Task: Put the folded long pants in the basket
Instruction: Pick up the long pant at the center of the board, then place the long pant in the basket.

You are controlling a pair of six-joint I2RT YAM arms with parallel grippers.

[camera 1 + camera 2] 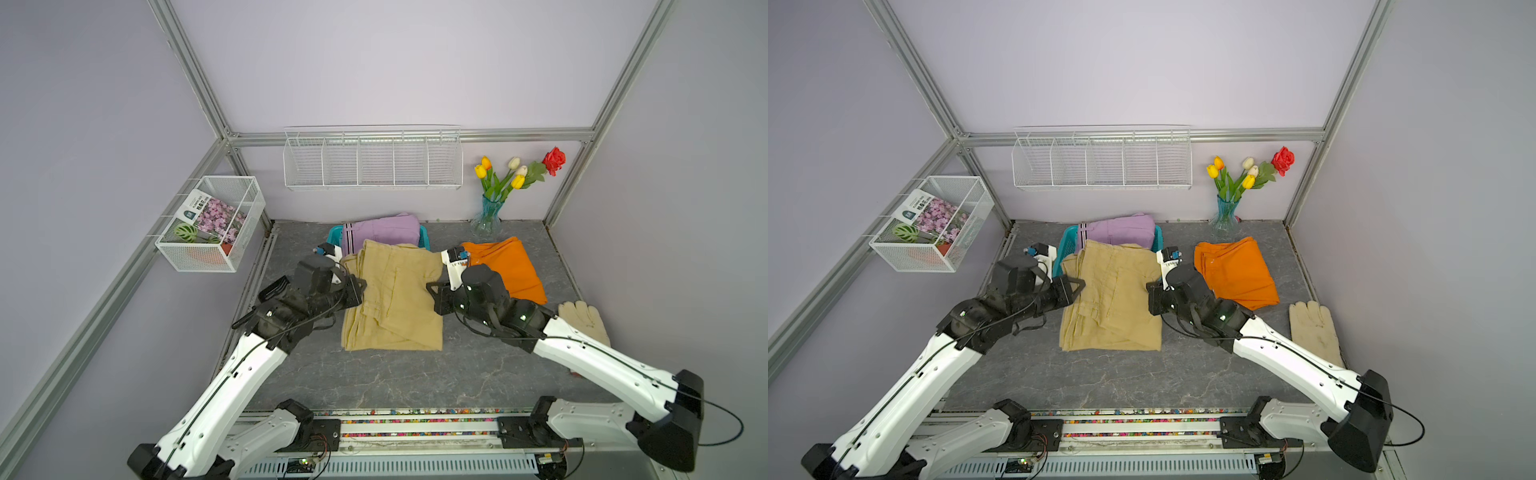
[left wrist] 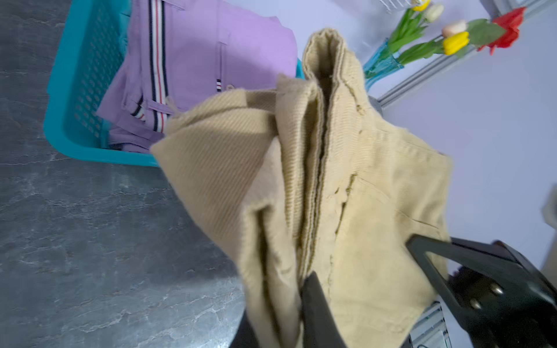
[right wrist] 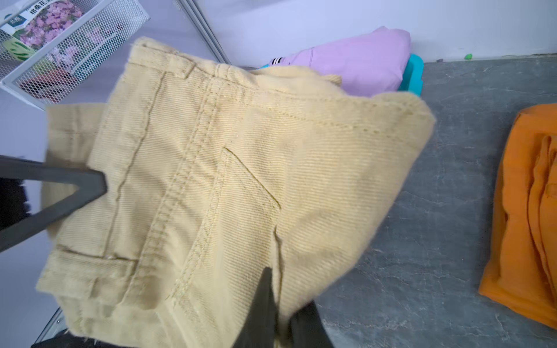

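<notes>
Khaki pants (image 1: pixel 392 299), pinched by left tool (image 1: pixel 359 286) and right tool (image 1: pixel 432 290), overlap lilac pants (image 1: pixel 382 230) filling basket (image 1: pixel 333 236).

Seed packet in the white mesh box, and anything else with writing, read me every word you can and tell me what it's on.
"格桑花": on the seed packet in the white mesh box; the line runs on, cut off.
Packet's small print and dark badge: too small to read.
Marking on the right arm's white camera mount: blurred.
No writing seen on the khaki pants or the basket.
</notes>
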